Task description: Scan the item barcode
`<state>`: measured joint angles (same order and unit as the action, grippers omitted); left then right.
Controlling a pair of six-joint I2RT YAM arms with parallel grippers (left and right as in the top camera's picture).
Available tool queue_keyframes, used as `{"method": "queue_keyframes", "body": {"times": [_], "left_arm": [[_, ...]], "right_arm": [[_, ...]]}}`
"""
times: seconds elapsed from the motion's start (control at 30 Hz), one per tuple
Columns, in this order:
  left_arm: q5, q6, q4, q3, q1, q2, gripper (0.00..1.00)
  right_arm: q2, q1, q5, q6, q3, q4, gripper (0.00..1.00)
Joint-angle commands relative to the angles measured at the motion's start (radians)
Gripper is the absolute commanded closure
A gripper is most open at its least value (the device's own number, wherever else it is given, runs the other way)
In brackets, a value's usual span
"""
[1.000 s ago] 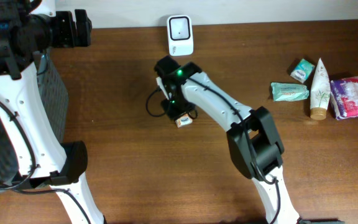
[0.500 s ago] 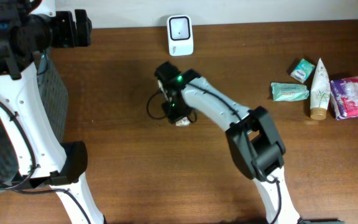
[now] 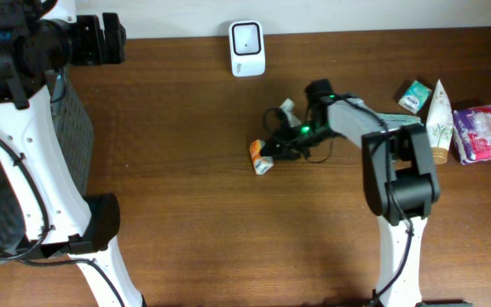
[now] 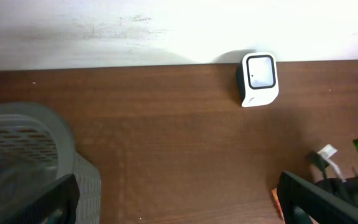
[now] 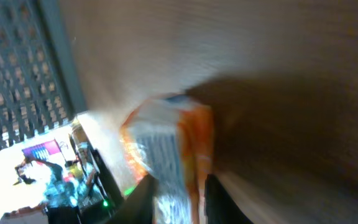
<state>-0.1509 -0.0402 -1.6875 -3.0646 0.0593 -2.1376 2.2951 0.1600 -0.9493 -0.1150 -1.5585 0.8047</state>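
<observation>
Brown wooden desk (image 3: 160, 196) runs back to a pale wall. At its left end, beside a grey mesh basket (image 3: 71, 111), the left claw (image 3: 116, 39) hangs wide and empty, well apart from the work. A white scanner (image 3: 247, 47) stands at the far edge. Nearer the front, slightly right of it, the small orange packet (image 3: 261, 159) lies with its long axis roughly front to back. The right claw (image 3: 278, 149) meets it from the right, jaws narrow about one end. Blur hides whether they clamp it. This arm is plainly nearer and would carry the packet back-left to the scanner.
</observation>
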Motion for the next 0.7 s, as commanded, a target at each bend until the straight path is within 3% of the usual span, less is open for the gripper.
{"method": "queue_keyframes", "body": {"times": [0.0, 0.17, 0.27, 0.37, 0.47, 0.67], "left_arm": [[-0.01, 0.003, 0.0, 0.001, 0.003, 0.004, 0.01], [-0.01, 0.003, 0.0, 0.001, 0.002, 0.004, 0.01], [-0.01, 0.003, 0.0, 0.001, 0.002, 0.004, 0.01], [-0.01, 0.003, 0.0, 0.001, 0.001, 0.004, 0.01], [-0.01, 0.003, 0.0, 0.001, 0.001, 0.004, 0.01], [-0.01, 0.003, 0.0, 0.001, 0.001, 0.004, 0.01]], "right_arm": [[0.001, -0.095, 0.097, -0.001, -0.019, 0.058, 0.71], [-0.006, -0.133, 0.097, 0.161, -0.195, 0.322, 0.62], [-0.003, -0.072, 0.107, 0.251, -0.207, 0.353, 0.59], [0.0, 0.018, 0.197, 0.248, -0.207, 0.312, 0.58], [0.002, 0.085, 0.344, 0.128, -0.207, 0.236, 0.58], [0.002, 0.108, 0.412, 0.106, -0.198, 0.209, 0.56]]}}
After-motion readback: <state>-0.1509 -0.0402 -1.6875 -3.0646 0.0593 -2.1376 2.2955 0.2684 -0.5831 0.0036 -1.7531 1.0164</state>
